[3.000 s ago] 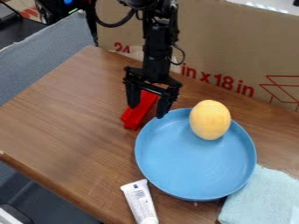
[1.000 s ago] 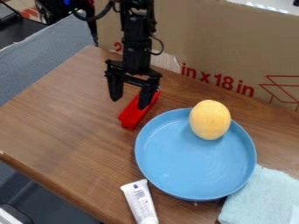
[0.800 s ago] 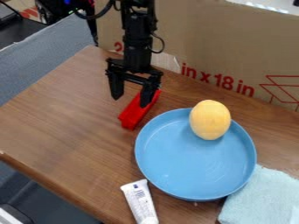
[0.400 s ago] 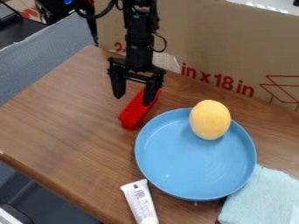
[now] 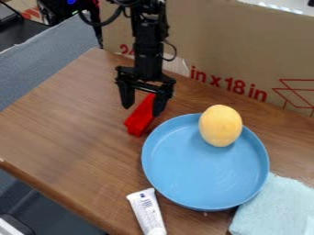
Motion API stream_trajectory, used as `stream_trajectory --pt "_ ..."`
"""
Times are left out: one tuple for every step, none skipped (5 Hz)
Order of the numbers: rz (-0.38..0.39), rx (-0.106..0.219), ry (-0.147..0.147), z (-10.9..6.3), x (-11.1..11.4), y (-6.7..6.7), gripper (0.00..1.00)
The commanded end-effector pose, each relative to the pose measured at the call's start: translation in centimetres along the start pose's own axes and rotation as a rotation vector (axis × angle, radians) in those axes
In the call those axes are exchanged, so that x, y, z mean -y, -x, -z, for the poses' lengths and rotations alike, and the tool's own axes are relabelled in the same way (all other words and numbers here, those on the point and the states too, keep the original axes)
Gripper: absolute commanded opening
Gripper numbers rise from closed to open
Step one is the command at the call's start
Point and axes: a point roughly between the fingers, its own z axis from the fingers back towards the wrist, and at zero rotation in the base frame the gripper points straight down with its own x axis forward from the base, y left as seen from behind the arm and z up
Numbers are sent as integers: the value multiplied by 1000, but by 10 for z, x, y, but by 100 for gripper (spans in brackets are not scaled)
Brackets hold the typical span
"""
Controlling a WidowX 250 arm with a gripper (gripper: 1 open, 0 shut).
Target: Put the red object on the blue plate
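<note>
The red object (image 5: pixel 141 115) is a long narrow bar lying on the wooden table just left of the blue plate (image 5: pixel 185 170). My gripper (image 5: pixel 145 99) hangs over the bar's far end, pointing down, open. One black finger stands on each side of the bar's top, and nothing is held. The plate's rim sits close to the bar's near end.
A round yellow-orange fruit (image 5: pixel 221 125) rests in the plate's far part. A white tube (image 5: pixel 147 211) lies at the table's front edge. A pale teal cloth (image 5: pixel 280 209) is at the front right. A cardboard box (image 5: pixel 245 55) stands behind.
The gripper has drifted slightly left and up, still straddling the bar's top. It stays open. The bar, plate and fruit have not moved.
</note>
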Motion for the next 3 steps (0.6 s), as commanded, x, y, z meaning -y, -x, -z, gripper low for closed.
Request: stream_trajectory --pt "-17 53 3 -21 -5 -24 0" --pt "-12 52 -1 -21 2 -25 0" --pt "-16 52 -7 -23 1 -11 0"
